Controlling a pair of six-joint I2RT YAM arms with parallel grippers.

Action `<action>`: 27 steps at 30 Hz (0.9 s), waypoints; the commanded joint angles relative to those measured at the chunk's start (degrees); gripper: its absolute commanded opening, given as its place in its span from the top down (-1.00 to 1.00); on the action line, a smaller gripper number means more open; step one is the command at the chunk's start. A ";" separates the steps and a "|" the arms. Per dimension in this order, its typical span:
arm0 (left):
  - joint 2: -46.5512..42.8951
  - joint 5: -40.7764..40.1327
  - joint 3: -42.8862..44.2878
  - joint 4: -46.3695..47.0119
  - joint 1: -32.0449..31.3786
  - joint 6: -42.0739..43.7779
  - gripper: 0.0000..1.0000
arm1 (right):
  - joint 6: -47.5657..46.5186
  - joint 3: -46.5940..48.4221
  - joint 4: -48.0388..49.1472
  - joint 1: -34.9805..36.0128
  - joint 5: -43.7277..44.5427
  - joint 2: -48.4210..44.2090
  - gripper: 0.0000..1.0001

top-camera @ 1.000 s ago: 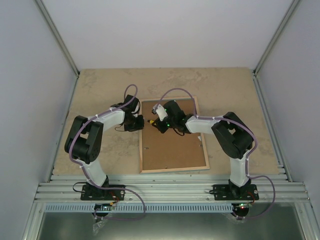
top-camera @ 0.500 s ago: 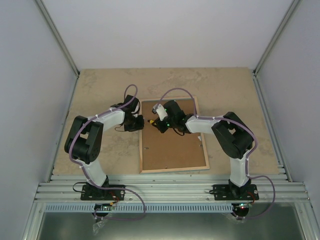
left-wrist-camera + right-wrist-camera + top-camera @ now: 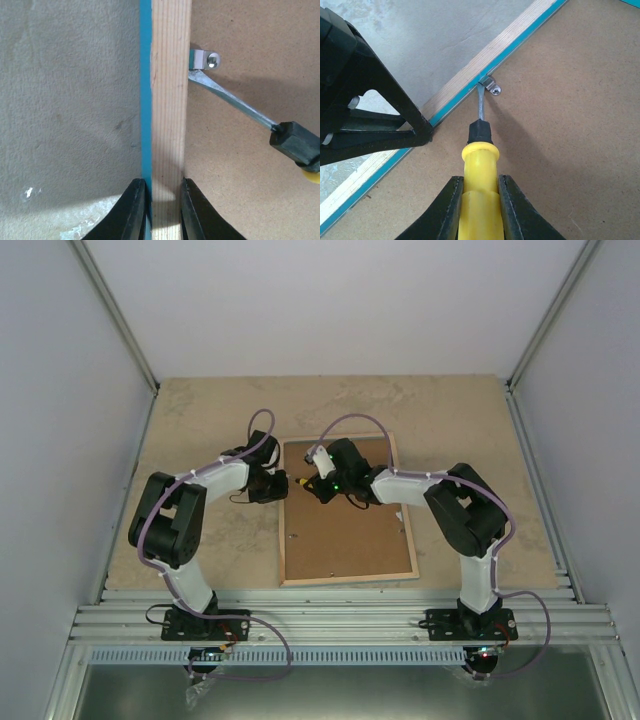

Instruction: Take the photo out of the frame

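Note:
The frame (image 3: 346, 578) lies face down on the table, its light wood rim (image 3: 170, 100) and turquoise edge around a brown backing board (image 3: 345, 535). The photo is hidden under that board. My left gripper (image 3: 163, 210) is shut on the frame's left rail, one finger on each side. My right gripper (image 3: 479, 210) is shut on a yellow-handled screwdriver (image 3: 479, 165). The screwdriver's blade tip rests at a small metal retaining clip (image 3: 491, 87) on the rail's inner side; the clip (image 3: 205, 60) and blade also show in the left wrist view.
The beige table (image 3: 200, 420) stretches on all sides of the frame, with grey walls at left, right and back. More small clips dot the backing board's edges (image 3: 291, 536). The aluminium rail with the arm bases (image 3: 340, 620) runs along the near edge.

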 commanded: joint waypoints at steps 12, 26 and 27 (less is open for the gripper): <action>-0.10 6.46 -3.56 0.86 -1.85 -3.94 0.97 | 5.83 0.97 7.12 -0.84 9.61 0.34 0.99; -1.05 8.69 -5.86 3.84 -3.79 -7.70 1.00 | 13.24 -6.53 25.17 2.35 10.00 -2.42 0.99; -1.13 8.69 -6.02 3.92 -4.15 -7.92 1.00 | 13.70 -6.83 26.23 2.63 11.06 -2.58 0.99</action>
